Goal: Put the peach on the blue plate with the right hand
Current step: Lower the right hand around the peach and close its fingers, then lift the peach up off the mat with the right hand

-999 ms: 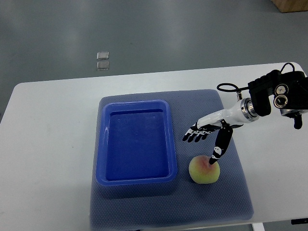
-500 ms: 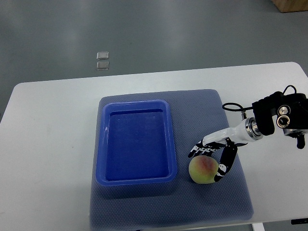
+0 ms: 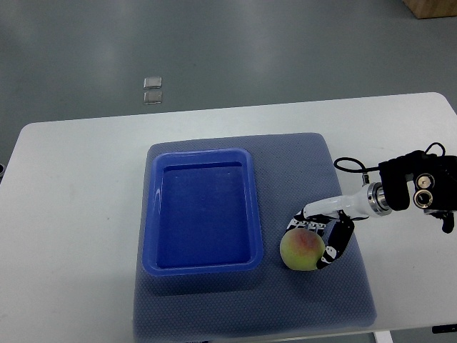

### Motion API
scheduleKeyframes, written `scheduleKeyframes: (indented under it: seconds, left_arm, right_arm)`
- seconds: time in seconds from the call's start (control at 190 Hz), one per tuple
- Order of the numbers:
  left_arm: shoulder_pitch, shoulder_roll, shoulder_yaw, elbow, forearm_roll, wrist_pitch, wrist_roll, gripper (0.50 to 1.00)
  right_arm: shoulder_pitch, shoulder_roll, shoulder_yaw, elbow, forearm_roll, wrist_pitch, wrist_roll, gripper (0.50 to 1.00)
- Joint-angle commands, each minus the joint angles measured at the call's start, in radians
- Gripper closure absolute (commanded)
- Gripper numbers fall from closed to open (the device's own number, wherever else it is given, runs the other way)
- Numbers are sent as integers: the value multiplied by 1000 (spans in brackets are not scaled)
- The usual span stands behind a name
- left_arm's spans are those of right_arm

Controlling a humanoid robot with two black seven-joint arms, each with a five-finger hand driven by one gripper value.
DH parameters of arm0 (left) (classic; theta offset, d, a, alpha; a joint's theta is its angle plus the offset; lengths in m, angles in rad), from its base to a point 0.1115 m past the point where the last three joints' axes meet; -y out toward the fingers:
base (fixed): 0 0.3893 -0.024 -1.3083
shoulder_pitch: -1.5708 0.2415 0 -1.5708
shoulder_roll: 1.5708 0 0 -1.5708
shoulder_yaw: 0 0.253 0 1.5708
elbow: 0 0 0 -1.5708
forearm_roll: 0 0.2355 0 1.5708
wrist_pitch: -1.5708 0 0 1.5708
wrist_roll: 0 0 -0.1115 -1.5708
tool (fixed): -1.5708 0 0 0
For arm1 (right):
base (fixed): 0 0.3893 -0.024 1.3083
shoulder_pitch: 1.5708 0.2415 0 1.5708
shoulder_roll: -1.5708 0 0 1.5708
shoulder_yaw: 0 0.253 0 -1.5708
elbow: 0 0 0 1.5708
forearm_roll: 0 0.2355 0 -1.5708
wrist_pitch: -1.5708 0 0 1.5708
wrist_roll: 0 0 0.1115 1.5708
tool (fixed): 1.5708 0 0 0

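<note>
A yellow-green peach with a red blush lies on the grey-blue mat, just right of the blue plate's near right corner. The blue plate is a deep rectangular tray with nothing in it, on the left half of the mat. My right hand comes in from the right edge and wraps the peach. Its fingers curl over the far side and the thumb presses on the right side. The peach rests on the mat. The left hand is out of view.
The mat lies on a white table whose near edge runs just below it. The right wrist unit and its black cable hang over the table's right side. Two small clear squares lie on the floor beyond the table.
My right hand has dropped from above the peach and drawn toward me. Its fingers, spread a second ago, have closed around the peach. The peach has stayed in place.
</note>
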Motion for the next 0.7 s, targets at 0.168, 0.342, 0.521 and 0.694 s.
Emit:
scheduleKeyframes:
  seconds: [0.168, 0.342, 0.521, 0.694]
  left_arm:
    - [0, 0, 0, 1, 0, 0, 0, 500]
    - [0, 0, 0, -1, 0, 0, 0, 500]
    - [0, 0, 2, -4, 3, -1, 0, 500]
    - [-2, 0, 2, -4, 3, -1, 0, 500]
  right_arm:
    - [170, -124, 107, 28, 13, 144, -7, 1000]
    - [368, -230, 150, 9, 16, 260, -10, 1000]
    - [462, -290, 154, -4, 19, 333, -16, 1000]
    - [464, -282, 156, -7, 19, 325, -28, 1000]
